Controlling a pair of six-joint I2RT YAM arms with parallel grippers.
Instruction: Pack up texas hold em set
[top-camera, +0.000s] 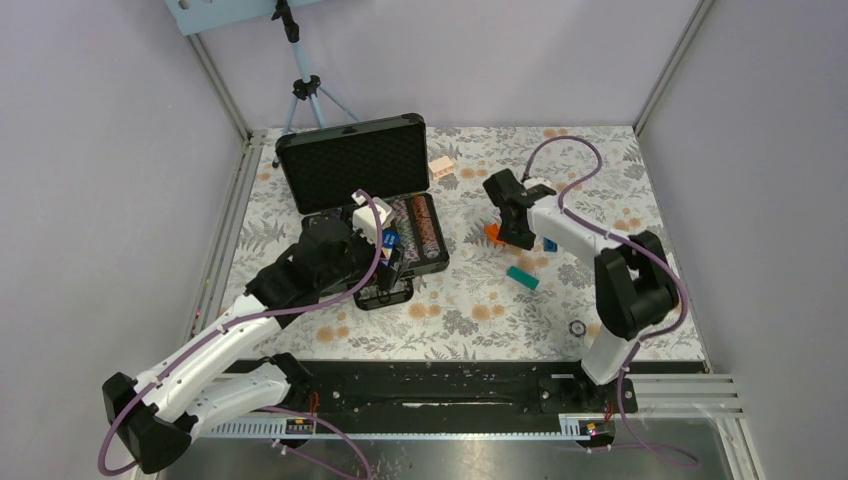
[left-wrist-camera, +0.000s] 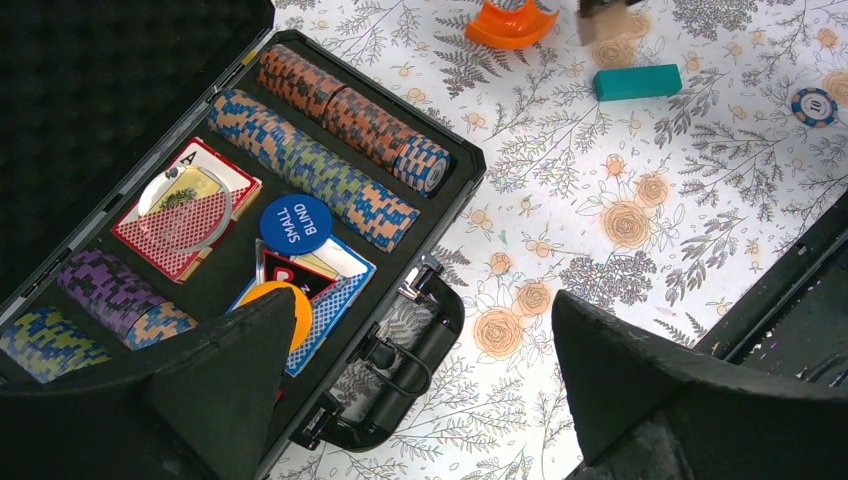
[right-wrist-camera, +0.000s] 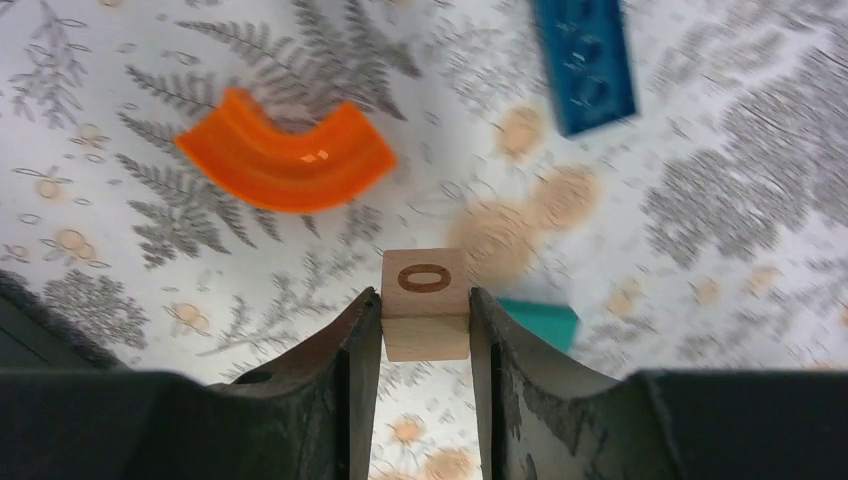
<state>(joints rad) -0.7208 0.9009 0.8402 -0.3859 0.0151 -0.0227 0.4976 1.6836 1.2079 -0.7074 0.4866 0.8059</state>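
The right gripper (right-wrist-camera: 425, 330) has its jaws clamped on a wooden cube (right-wrist-camera: 425, 300), the left gripper (left-wrist-camera: 422, 305) holds jaws wide over the open case (top-camera: 350, 165) at left, and packing seems unfinished, with a loose chip (top-camera: 577, 327) near right on the bench (top-camera: 470, 320) needing pickup.

You're looking at a black briefcase (top-camera: 355, 160), orange-and-blue striped chips (left-wrist-camera: 320, 150), a tan block (right-wrist-camera: 425, 305) — tabletop (left-wrist-camera: 600, 250) showing grey-and-peach florals.

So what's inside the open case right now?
Inside the case: rows of striped chips, two card decks, a blue SMALL BLIND disc and an orange disc. A finger of the left gripper hides the near end.
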